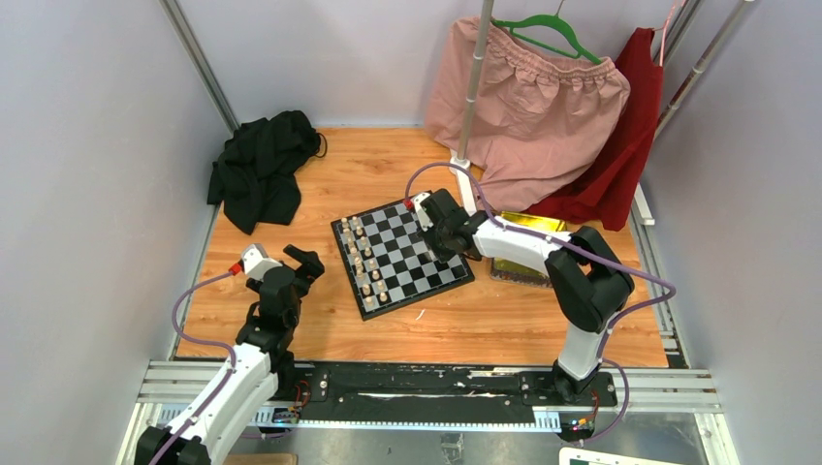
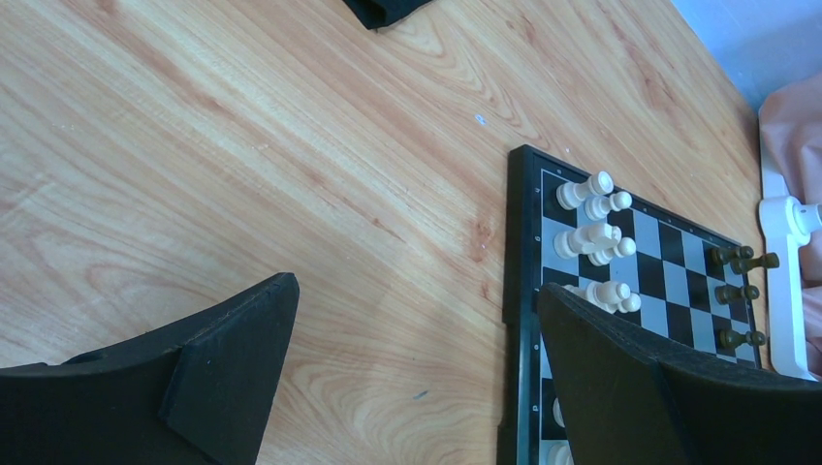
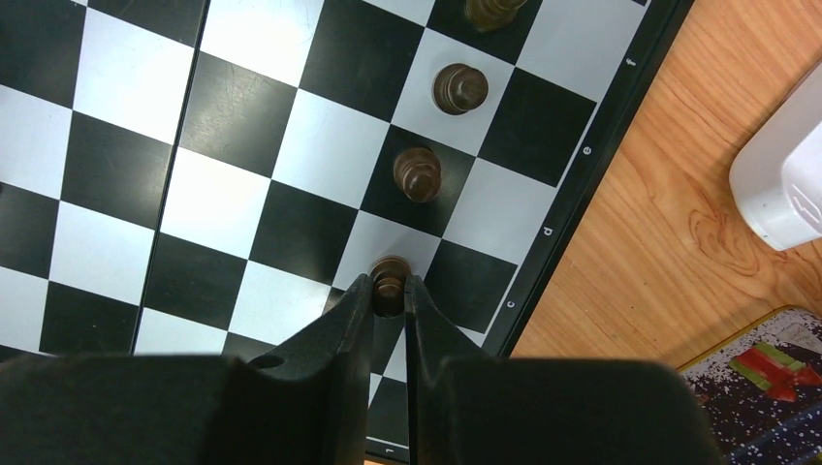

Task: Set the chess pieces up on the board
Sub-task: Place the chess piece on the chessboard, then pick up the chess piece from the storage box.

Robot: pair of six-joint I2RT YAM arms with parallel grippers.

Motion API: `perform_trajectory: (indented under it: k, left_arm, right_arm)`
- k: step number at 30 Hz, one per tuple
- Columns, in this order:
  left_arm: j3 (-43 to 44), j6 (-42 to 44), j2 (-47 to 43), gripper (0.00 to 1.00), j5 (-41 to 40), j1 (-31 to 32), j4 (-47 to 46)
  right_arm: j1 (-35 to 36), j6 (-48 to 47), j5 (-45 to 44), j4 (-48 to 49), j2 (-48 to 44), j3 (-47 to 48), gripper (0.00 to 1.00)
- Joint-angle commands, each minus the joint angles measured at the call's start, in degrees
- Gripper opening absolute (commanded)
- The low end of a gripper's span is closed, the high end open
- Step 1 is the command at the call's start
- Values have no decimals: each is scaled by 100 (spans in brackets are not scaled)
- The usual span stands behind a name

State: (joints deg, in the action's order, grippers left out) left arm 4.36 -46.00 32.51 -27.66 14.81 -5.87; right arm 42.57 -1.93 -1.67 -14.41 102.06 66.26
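The chequered board [image 1: 399, 254] lies in the middle of the wooden table. Cream-white pieces [image 1: 364, 262] stand along its left side; they also show in the left wrist view [image 2: 593, 237]. Dark brown pieces [image 3: 418, 173] stand in a row along the right side of the board [image 3: 242, 116]. My right gripper [image 3: 390, 288] is over that side and is shut on a dark brown piece [image 3: 389, 274] standing on a white square. My left gripper [image 2: 417, 291] is open and empty above bare wood, left of the board [image 2: 519, 291].
A shiny yellow tin [image 1: 528, 244] sits right of the board, beside the right arm. A black cloth [image 1: 262, 167] lies at the back left. A white rack base [image 1: 463, 184] with pink and red garments [image 1: 543, 107] stands behind the board.
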Motion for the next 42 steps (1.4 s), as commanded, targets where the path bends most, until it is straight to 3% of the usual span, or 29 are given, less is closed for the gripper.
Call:
perform_trajectory:
  k: [1, 4, 8, 14, 24, 30, 37, 42]
  left_arm:
    - [-59, 56, 18, 100, -90, -22, -99]
    - [-58, 56, 17, 100, -90, -22, -99]
    - [-58, 55, 16, 100, -84, -22, -99]
    - [-58, 47, 9, 100, -81, -22, -80]
    - [-58, 47, -50, 100, -90, -22, -47]
    - [-58, 47, -86, 100, -90, -26, -3]
    - [-58, 51, -122, 100, -94, -22, 24]
    - [-58, 56, -114, 100, -95, -22, 8]
  right_arm:
    - [-78, 92, -67, 22, 95, 144, 0]
    - [-80, 97, -45, 53, 54, 114, 8]
    - [-77, 88, -35, 64, -20, 98, 27]
    - [-79, 88, -40, 60, -144, 88, 37]
    - [-61, 307, -598, -69, -958, -85, 38]
    - [-191, 745, -1934, -39, -1659, -309, 38]
    - [-1226, 1724, -2685, -139, -1878, -699, 38]
    - [-2065, 2177, -2458, -64, -1826, -960, 37]
